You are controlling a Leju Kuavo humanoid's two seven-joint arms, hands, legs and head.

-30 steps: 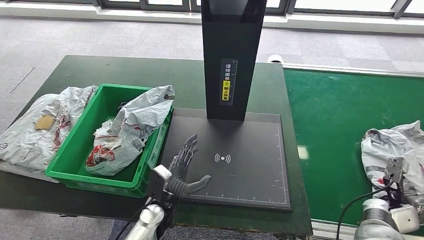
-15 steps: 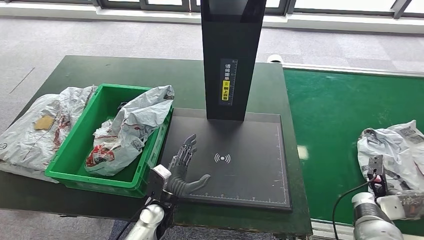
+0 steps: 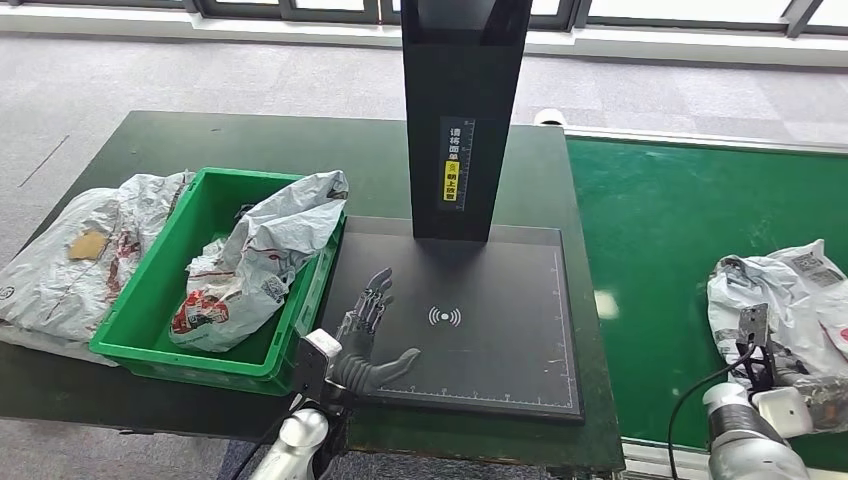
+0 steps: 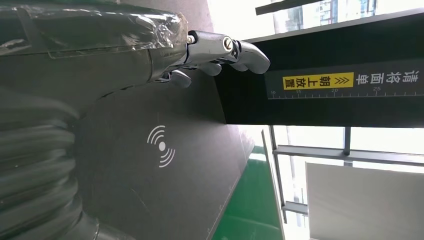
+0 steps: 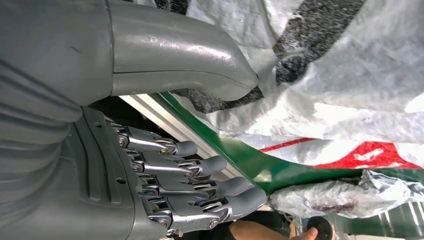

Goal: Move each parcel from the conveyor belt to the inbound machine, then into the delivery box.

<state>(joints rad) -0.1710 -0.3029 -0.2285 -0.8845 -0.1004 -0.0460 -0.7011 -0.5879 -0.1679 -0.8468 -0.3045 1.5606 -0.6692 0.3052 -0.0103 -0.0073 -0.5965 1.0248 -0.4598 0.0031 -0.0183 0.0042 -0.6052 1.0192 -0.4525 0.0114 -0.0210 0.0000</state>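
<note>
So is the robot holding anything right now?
Nothing yet. The left hand rests open over the black scanner plate. The right hand is open at the edge of the parcel, its fingers not closed on it.

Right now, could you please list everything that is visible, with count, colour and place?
crumpled grey plastic parcel: one, grey-white with red print, on the green conveyor belt, at the right hand.
grey plastic parcel in the crate: one, lying over the crate's right wall.
flat grey parcel: one, on the table left of the crate.
green plastic crate: one, on the dark green table.
black inbound machine: one, flat plate with a black upright column, between crate and belt.
left hand: open, over the plate's left edge.
right hand: fingers apart, thumb at the belt parcel; a grip is not clear.
</note>
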